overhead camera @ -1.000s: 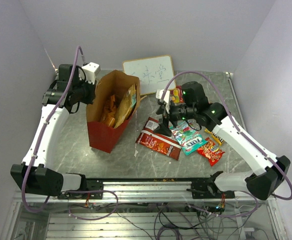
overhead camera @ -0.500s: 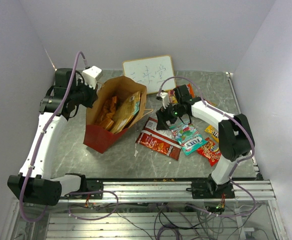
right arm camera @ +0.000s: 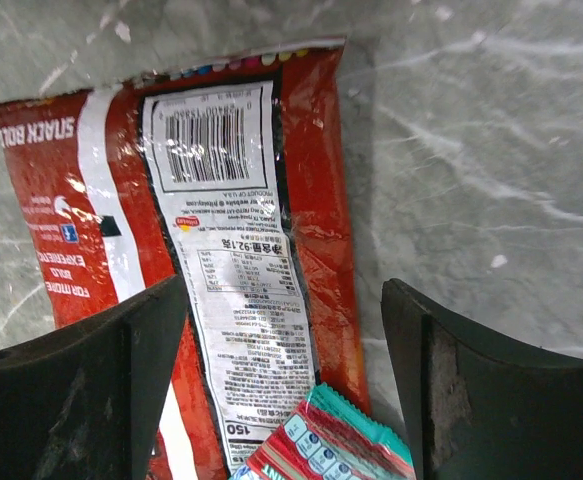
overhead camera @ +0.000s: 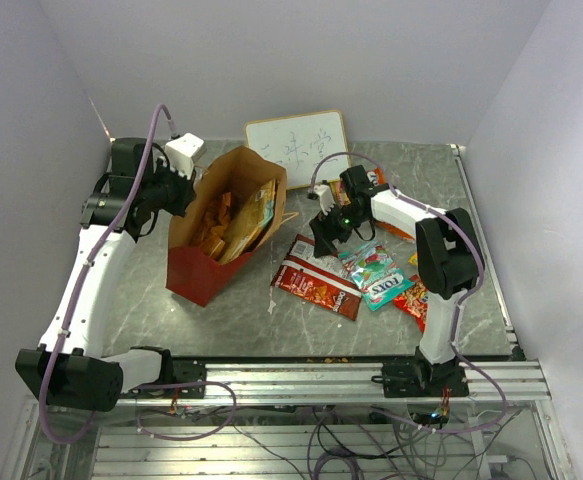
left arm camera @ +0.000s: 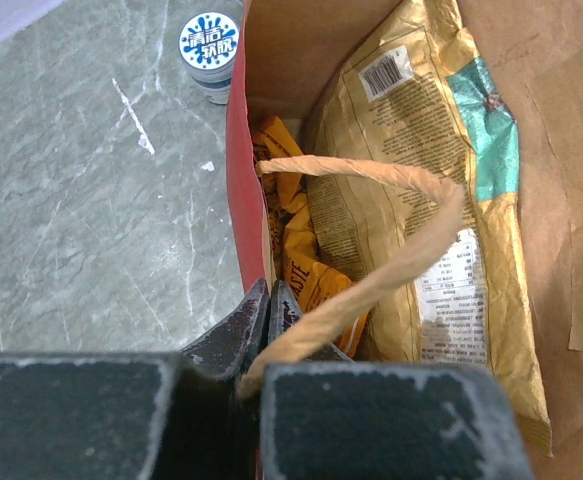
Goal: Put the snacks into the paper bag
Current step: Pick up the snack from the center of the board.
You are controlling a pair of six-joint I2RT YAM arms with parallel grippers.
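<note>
The paper bag [overhead camera: 203,270] stands tilted at the left of the table, red outside and brown inside. My left gripper [overhead camera: 183,188] is shut on its near wall [left arm camera: 239,230]. The twisted handle [left arm camera: 401,260] loops over the fingers. Inside lie a gold packet [left arm camera: 421,190] and orange packets [left arm camera: 306,265]. My right gripper [overhead camera: 323,232] is open and empty, low over the far end of the long red chip bag [overhead camera: 316,280]. In the right wrist view the jaws [right arm camera: 283,350] straddle the chip bag [right arm camera: 241,220], with a teal packet [right arm camera: 321,445] at the bottom edge.
A teal packet, a red-orange packet [overhead camera: 416,303] and a yellow one [overhead camera: 414,259] lie to the right of the chip bag. An orange packet [overhead camera: 378,178] lies behind the right arm. A whiteboard [overhead camera: 297,147] leans at the back. A small capped jar [left arm camera: 209,42] stands beside the bag.
The left gripper has pulled the bag's rim, tilting the bag. The right arm has folded back, and its gripper has come down onto the chip bag's far end.
</note>
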